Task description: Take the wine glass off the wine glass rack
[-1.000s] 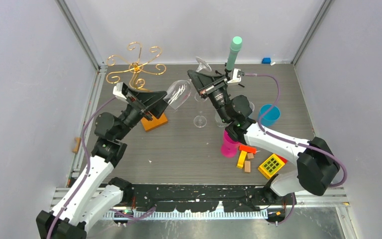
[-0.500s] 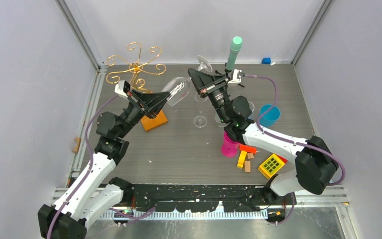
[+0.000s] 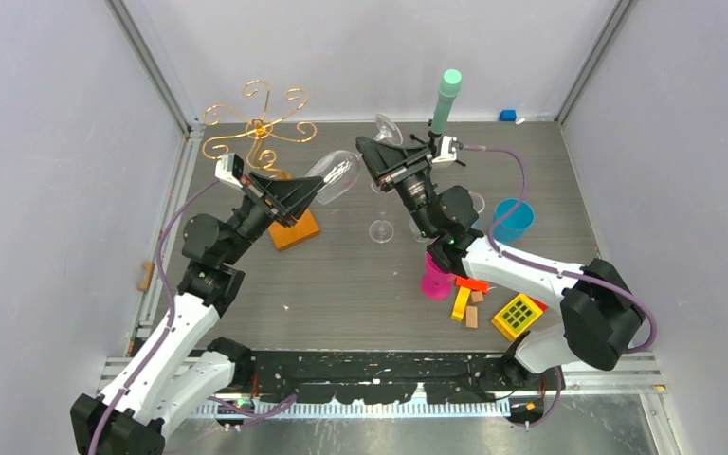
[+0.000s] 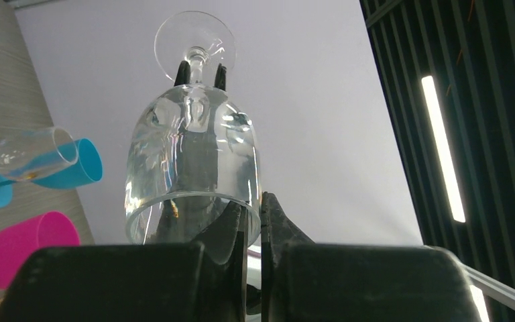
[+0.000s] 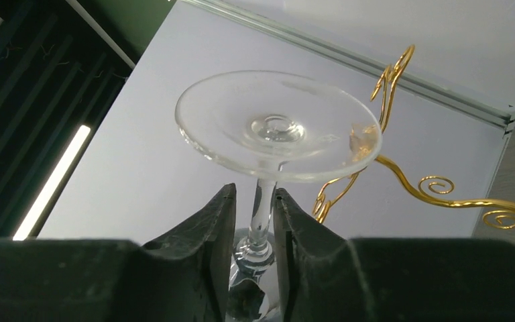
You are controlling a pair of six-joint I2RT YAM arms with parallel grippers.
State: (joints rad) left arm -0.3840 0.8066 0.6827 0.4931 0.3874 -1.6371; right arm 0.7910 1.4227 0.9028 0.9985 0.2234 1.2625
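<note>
While our left gripper (image 3: 313, 192) clamped its bowl rim, the wine glass (image 3: 338, 173) hung right of the wine glass rack (image 3: 258, 128), stem running far-right into our right gripper (image 5: 253, 193), jaws slightly apart.

Open passage lies over the bare grey tabletop (image 3: 341, 294) at front centre. At the back left the gold wire rack with curled arms (image 3: 258, 123) on its orange wooden base (image 3: 296, 233) blocks the way, and a mint-green upright cylinder (image 3: 448, 93) stands at back centre. The right half is crowded by a clear stemmed glass standing upright (image 3: 380, 230), a pink plastic cup (image 3: 432, 281), a blue plastic cup (image 3: 513, 220) and coloured wooden blocks (image 3: 461, 303).
</note>
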